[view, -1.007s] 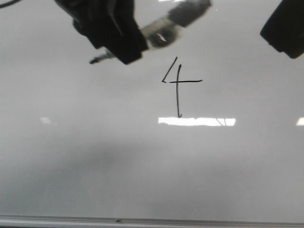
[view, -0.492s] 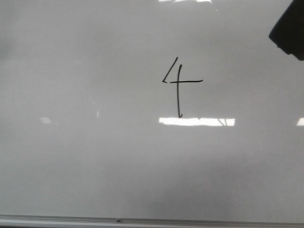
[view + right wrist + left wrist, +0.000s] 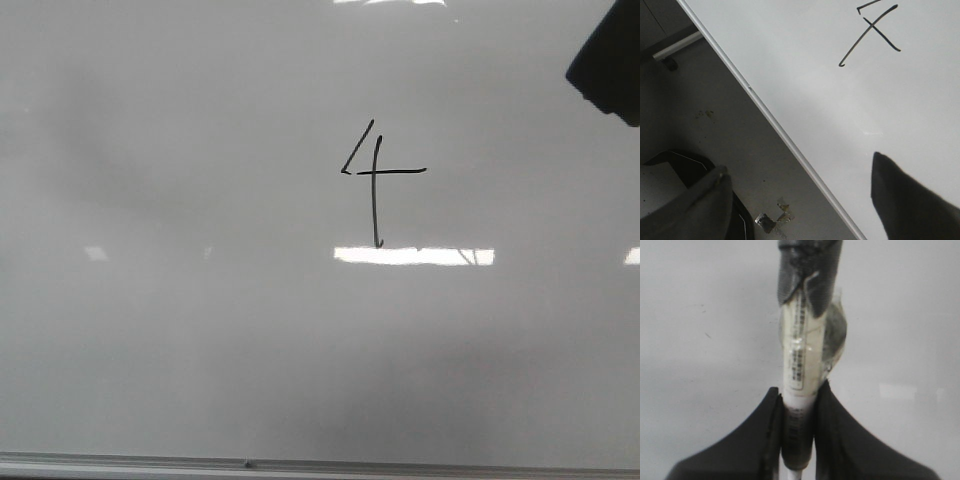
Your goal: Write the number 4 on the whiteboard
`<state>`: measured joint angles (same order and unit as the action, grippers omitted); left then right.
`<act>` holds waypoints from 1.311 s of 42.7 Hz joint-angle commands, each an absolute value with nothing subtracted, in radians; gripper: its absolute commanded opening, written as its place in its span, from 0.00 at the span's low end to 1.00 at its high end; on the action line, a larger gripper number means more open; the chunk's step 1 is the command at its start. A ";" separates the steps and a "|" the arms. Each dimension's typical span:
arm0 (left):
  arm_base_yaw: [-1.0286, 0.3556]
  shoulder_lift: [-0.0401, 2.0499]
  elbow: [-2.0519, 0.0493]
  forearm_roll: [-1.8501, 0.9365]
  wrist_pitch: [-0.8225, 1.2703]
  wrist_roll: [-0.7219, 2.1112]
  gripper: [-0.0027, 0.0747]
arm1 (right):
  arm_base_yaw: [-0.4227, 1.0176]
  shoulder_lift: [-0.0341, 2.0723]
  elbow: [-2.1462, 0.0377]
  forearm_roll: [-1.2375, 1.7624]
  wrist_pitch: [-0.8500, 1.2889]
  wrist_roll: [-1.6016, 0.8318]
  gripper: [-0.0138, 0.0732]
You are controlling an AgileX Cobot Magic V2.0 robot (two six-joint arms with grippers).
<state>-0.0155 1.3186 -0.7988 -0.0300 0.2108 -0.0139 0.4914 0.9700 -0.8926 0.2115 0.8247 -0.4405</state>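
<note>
The number 4 (image 3: 375, 175) is drawn in thin black marker above the middle of the whiteboard (image 3: 200, 330); it also shows in the right wrist view as the number 4 (image 3: 872, 30) on the whiteboard (image 3: 840, 100). My left gripper (image 3: 799, 405) is shut on a taped white marker (image 3: 800, 365) with a dark end, held over bare board; this gripper is out of the front view. My right gripper (image 3: 799, 162) is open and holds nothing, straddling the board's metal edge (image 3: 790, 145). A dark part of the right arm (image 3: 610, 70) shows at the front view's top right corner.
Bright glare patches (image 3: 415, 256) lie just below the 4. The board's grey frame (image 3: 320, 465) runs along the near edge. Beside the board lie a grey surface with a tape scrap (image 3: 775, 217), a black object (image 3: 685, 170) and a metal bar (image 3: 677, 47).
My left gripper with the marker, at the front view's top left a second ago, has gone out of that view. The 4 is unchanged. The right arm barely moved.
</note>
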 commanded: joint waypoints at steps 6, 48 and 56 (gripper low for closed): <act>-0.071 1.356 -0.821 -0.042 0.061 -0.018 0.05 | 0.484 0.954 -0.923 0.216 0.774 -0.440 0.84; -0.076 1.297 -0.991 -0.020 0.354 0.018 0.49 | 0.484 0.915 -0.927 0.155 0.825 -0.282 0.84; -0.095 1.120 -1.014 -0.020 0.453 0.041 0.49 | 0.484 0.862 -0.971 0.000 0.959 -0.057 0.84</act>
